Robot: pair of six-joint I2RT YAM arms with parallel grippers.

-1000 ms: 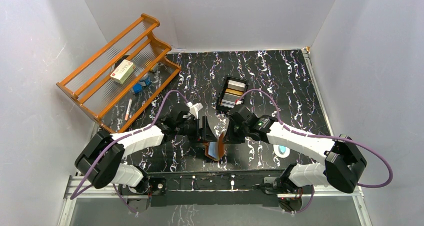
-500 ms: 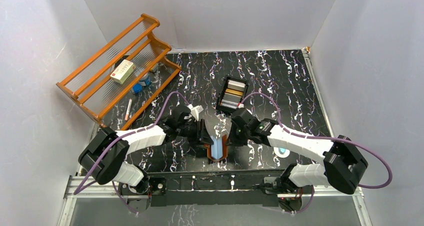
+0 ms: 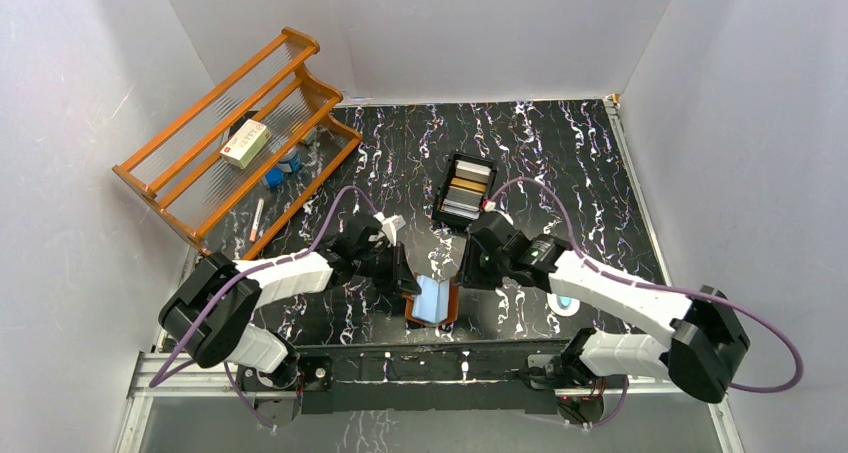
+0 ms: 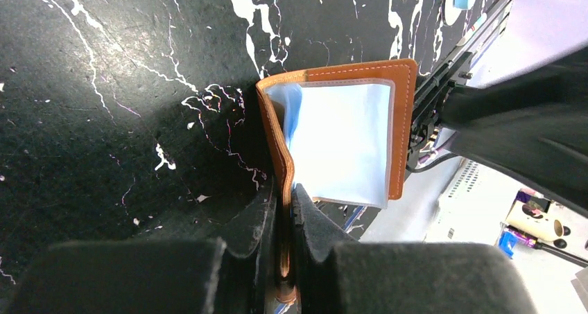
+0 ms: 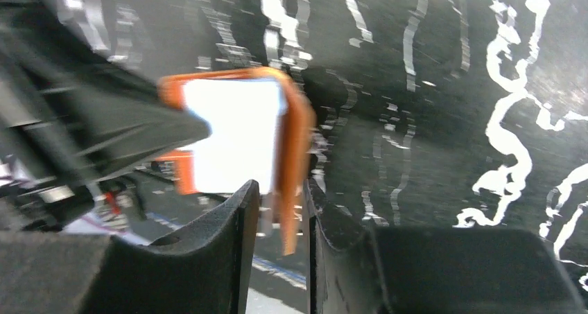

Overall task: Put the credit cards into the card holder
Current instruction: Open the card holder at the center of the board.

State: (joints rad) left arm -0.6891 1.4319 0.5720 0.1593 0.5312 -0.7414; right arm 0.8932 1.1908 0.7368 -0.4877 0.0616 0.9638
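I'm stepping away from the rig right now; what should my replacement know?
The left gripper is shut on one leather cover of the card holder.
The right gripper is open, fingers loosely either side of the other cover.
The holder is spread open between both grippers, no card seen in it.
The credit cards sit in the black tray.
Done: holder opened. Left: load every card.

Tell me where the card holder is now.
In the top view the card holder is open at the table's near edge, centre, its left flap pinched in the left tool, with the right tool at its right flap.
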